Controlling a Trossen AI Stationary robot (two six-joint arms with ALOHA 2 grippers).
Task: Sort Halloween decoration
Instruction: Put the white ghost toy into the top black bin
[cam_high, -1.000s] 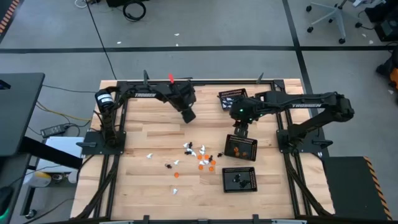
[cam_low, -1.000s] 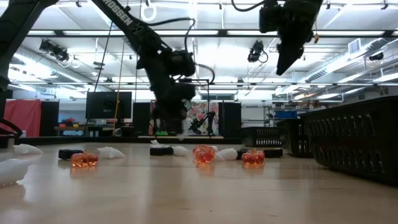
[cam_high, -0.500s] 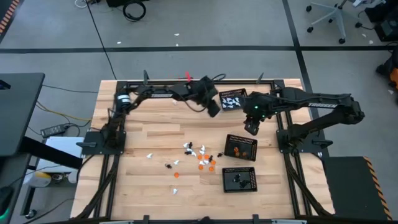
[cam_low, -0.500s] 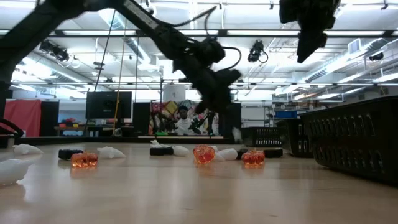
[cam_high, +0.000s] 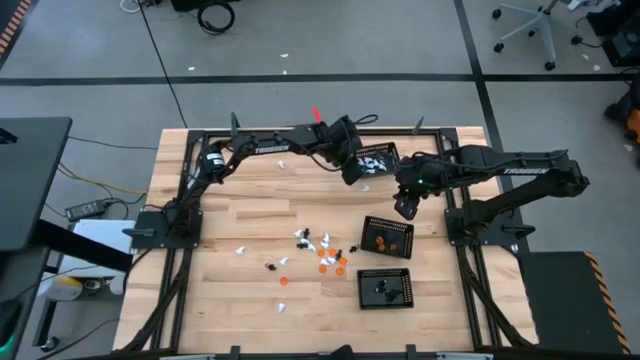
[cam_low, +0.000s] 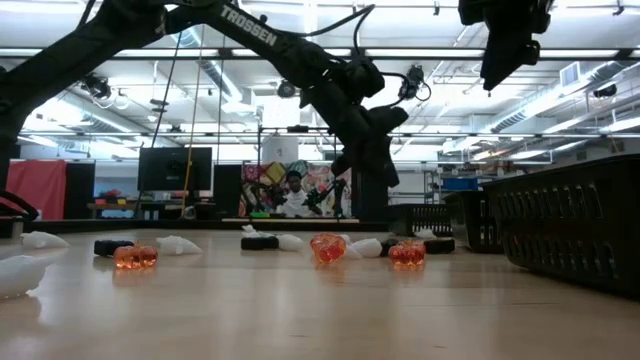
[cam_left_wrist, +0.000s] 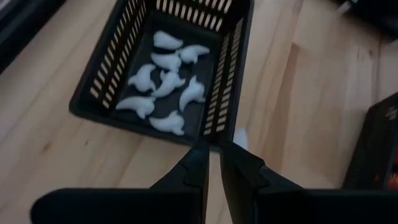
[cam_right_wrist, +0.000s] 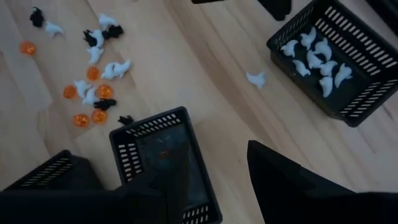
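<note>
Sorting ghosts at the rear tray

High view: left gripper (cam_high: 352, 171) hangs at the edge of the white-figure tray (cam_high: 376, 158); right gripper (cam_high: 404, 207) hovers between that tray and the orange-figure tray (cam_high: 387, 237). Loose figures (cam_high: 320, 250) lie scattered mid-table.

Left wrist view: fingers (cam_left_wrist: 198, 165) nearly closed, a thin gap, nothing held. One white ghost (cam_left_wrist: 240, 138) lies on the table just outside the tray wall.

Right wrist view: fingers (cam_right_wrist: 280, 171) spread, empty.

bright, even light from the ceiling strip lamps (cam_low: 300, 52) falls on the worktop (cam_high: 250, 215) with soft shadows, while the near worktop in the low view looks blurred.
</note>
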